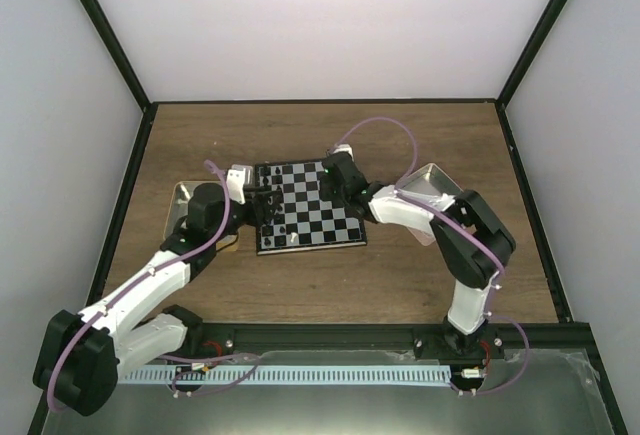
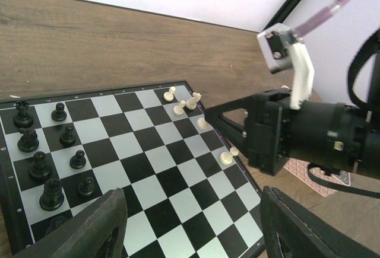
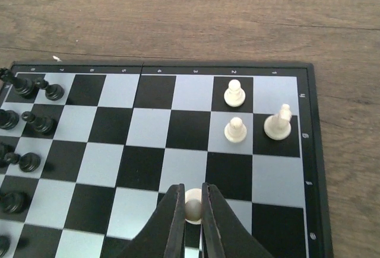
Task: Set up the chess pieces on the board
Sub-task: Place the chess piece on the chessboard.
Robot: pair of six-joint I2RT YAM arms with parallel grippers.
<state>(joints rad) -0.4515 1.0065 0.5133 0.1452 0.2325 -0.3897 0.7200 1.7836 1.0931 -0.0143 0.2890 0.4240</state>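
Note:
The board (image 1: pixel 305 207) lies mid-table with its black and silvery checks. Several black chess pieces (image 2: pixel 40 164) stand along its left side; in the right wrist view they are at the left edge (image 3: pixel 35 124). Three cream pieces (image 3: pixel 236 130) stand near the far right corner. My right gripper (image 3: pixel 191 197) is shut on a cream pawn (image 3: pixel 192 206), low over a square near the right side; I cannot tell if it touches the board. My left gripper (image 2: pixel 193 234) is open and empty above the board's near-left part (image 2: pixel 178 210).
A tan tray (image 1: pixel 176 207) lies left of the board, partly under my left arm. A metal-rimmed tray (image 1: pixel 437 181) lies to the right; its pink inside shows in the left wrist view (image 2: pixel 320 180). One more cream piece stands by the board's right edge.

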